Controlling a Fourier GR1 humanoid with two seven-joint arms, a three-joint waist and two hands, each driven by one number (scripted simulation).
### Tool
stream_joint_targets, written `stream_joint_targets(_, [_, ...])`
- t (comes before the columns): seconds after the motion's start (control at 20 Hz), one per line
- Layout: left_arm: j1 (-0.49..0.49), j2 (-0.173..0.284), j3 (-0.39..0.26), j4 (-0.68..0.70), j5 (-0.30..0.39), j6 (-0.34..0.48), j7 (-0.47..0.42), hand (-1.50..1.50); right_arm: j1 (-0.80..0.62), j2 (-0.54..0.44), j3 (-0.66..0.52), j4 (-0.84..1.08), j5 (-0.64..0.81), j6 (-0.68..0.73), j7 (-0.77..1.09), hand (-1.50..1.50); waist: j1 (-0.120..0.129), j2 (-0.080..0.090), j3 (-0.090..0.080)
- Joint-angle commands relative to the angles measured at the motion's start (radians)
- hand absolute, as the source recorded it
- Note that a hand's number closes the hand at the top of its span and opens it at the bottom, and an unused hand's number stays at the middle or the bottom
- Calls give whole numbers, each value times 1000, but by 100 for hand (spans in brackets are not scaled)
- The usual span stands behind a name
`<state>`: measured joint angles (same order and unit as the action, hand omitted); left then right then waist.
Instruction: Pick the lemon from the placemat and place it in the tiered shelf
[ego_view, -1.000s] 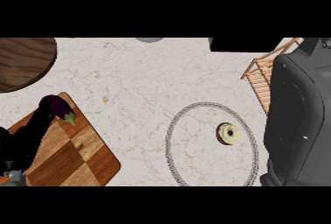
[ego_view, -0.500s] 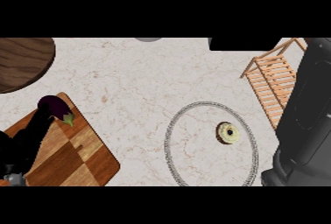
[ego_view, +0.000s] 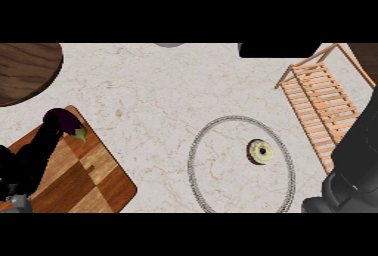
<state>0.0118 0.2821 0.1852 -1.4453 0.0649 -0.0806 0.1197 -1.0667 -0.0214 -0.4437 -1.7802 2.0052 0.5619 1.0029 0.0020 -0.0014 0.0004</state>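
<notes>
At right edge, right robot hand (ego_view: 354, 170) cut off, grip unclear, lemon (ego_view: 260, 151) on placemat (ego_view: 198, 170).

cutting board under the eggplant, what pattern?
Checkered wood: the cutting board has light and dark brown squares. Shows best in the head view, its only view.

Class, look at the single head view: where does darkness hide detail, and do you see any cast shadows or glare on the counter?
Head view: the right hand is a near-black mass with little detail; the left hand blends into the dark eggplant; the counter is evenly lit, without glare; no distinct shadow shows beside the lemon or shelf.
</notes>
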Motion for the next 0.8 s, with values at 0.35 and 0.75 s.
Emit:
stream_joint_targets(0.35, [0,17,29,-32,21,-24,24,0,175,-23,-123,-54,-65,-63,54,-150,5,1,0])
stream_joint_targets(0.75, [11,7,31,2,-15,-20,-8,0,193,-99,-120,-122,-169,-72,15,-150,2,0,0])
